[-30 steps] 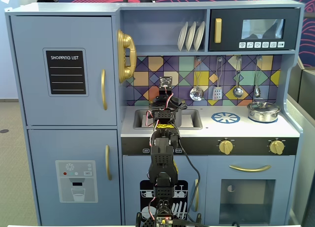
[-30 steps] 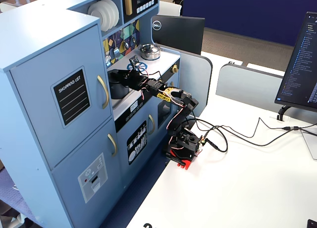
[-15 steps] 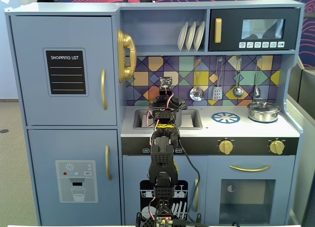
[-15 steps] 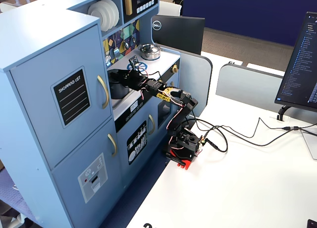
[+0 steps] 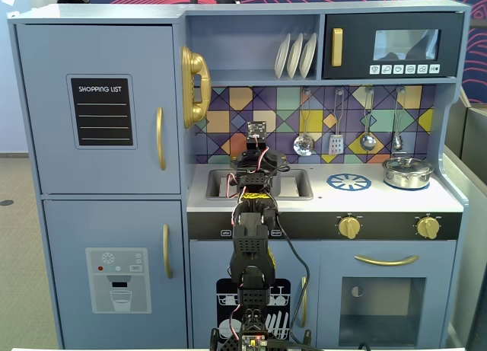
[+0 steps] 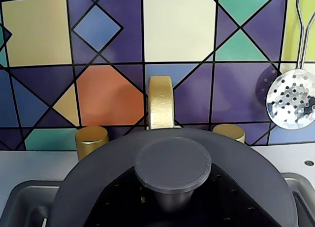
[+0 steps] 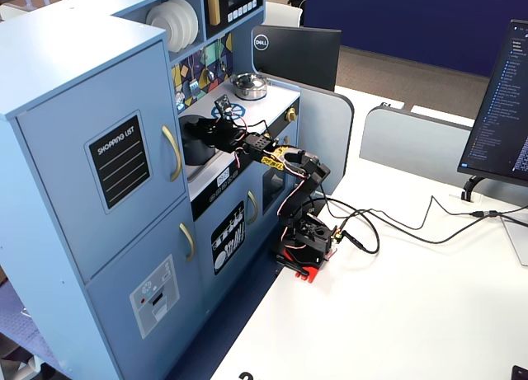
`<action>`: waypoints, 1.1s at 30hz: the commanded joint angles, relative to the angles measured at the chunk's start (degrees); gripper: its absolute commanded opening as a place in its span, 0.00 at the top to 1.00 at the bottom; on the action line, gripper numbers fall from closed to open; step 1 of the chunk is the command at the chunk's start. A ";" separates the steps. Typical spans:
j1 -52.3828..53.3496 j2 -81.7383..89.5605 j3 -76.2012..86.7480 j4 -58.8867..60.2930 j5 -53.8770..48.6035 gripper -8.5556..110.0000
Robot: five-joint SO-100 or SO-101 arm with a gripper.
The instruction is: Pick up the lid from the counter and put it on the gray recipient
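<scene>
The wrist view is the only one where the lid [image 6: 174, 187] is properly seen: dark gray, round, its flat knob dead centre, filling the bottom of the frame right under the camera. Behind it the gold faucet [image 6: 161, 103] and two gold taps [image 6: 91, 140] are lined up against the tiled backsplash [image 6: 98, 49], and a perforated skimmer [image 6: 294, 100] is hung at the right edge. Sink [image 6: 19, 207] corners are glimpsed at both bottom corners, so the lid is placed over the sink area.

In a fixed view the gripper [image 5: 256, 157] is blocked by the arm itself, over the sink at the counter's left end. In the other one, the gray recipient [image 7: 196, 141] is made out as a dark pot just beyond the gripper [image 7: 208, 131]. Whether the fingers are clamped or spread can't be told from any view.

The silver pot [image 5: 408, 171] is parked at the counter's right end, well apart, with the blue burner print [image 5: 349, 182] between
</scene>
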 commanded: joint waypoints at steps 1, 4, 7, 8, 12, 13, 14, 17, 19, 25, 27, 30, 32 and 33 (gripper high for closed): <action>0.18 4.04 -0.53 -0.18 -0.79 0.93; 0.00 5.10 -0.44 1.14 -0.88 0.93; -0.09 6.77 -0.44 3.69 -0.79 0.93; -0.09 7.56 -0.44 5.36 -0.70 0.93; 0.35 13.10 -0.18 17.93 0.62 0.83; 0.00 14.94 -0.09 21.53 1.14 0.83; -0.35 16.88 -0.18 25.93 1.58 0.83; -1.14 22.68 -1.32 39.46 2.64 0.83; -1.58 27.16 -1.32 46.93 3.52 0.85; -3.16 38.50 -0.88 71.28 3.34 0.93; -3.78 41.48 1.93 74.79 3.78 0.93; -3.08 47.37 9.93 75.32 3.69 0.93; -2.64 51.33 16.88 74.27 3.43 0.93; -2.37 53.09 20.83 73.04 3.52 0.93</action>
